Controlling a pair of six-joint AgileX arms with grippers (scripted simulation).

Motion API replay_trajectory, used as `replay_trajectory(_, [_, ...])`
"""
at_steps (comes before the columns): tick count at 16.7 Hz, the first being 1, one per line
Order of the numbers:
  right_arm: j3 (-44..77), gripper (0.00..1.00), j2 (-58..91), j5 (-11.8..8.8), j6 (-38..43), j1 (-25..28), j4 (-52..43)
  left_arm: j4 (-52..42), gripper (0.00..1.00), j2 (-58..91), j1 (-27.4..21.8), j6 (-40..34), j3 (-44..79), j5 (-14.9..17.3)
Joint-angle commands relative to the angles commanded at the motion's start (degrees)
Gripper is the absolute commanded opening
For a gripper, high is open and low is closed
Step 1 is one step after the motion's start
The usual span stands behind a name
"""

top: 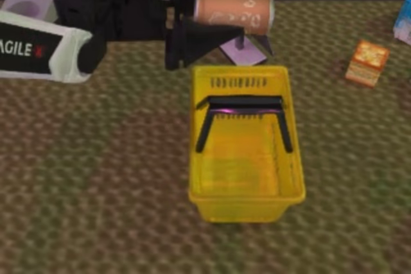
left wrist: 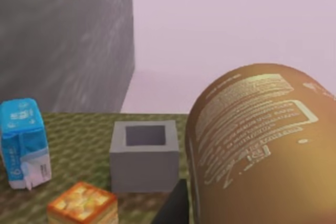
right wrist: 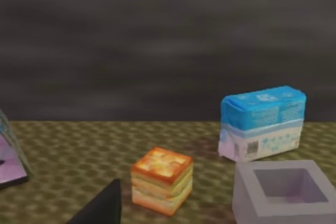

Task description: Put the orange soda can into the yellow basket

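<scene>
Leftmost, my left arm's white housing [top: 38, 49] reads "AGILE", the word cut off by the edge, and the left gripper [top: 218, 27] grips the orange soda can [top: 234, 9] on its side just beyond the far rim of the yellow basket [top: 247, 206]. Fine pale print covers the can but is too small to read. Right of the basket lie an orange box [top: 367, 62] and a blue carton [top: 403, 20], half cut off; I cannot tell whether my right gripper, a dark sliver in its wrist view, is open or closed.

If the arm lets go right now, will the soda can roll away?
Possibly. The soda can lies sideways in the left gripper, beside the basket's far rim. Round, so it could roll, and the basket's walls don't enclose it. It looks light.
</scene>
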Motion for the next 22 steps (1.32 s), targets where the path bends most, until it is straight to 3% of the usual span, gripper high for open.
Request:
replay_trajectory(5, [0.0, 1.0, 0.0, 0.0, 0.0, 0.0, 0.0, 2.2, 0.0, 2.4, 0.4, 0.1, -0.1, 0.1])
replay_trajectory(12, [0.0, 1.0, 0.0, 0.0, 0.0, 0.0, 0.0, 17.4, 0.0, 14.4, 1.4, -0.3, -2.5, 0.1])
replay_trajectory(17, [0.0, 1.0, 0.0, 0.0, 0.0, 0.0, 0.0, 18.4, 0.0, 15.3, 1.5, -0.3, -2.8, 0.1])
replay_trajectory(22, [0.0, 1.0, 0.0, 0.0, 0.0, 0.0, 0.0, 18.4, 0.38, 15.3, 1.5, -0.3, -2.8, 0.1])
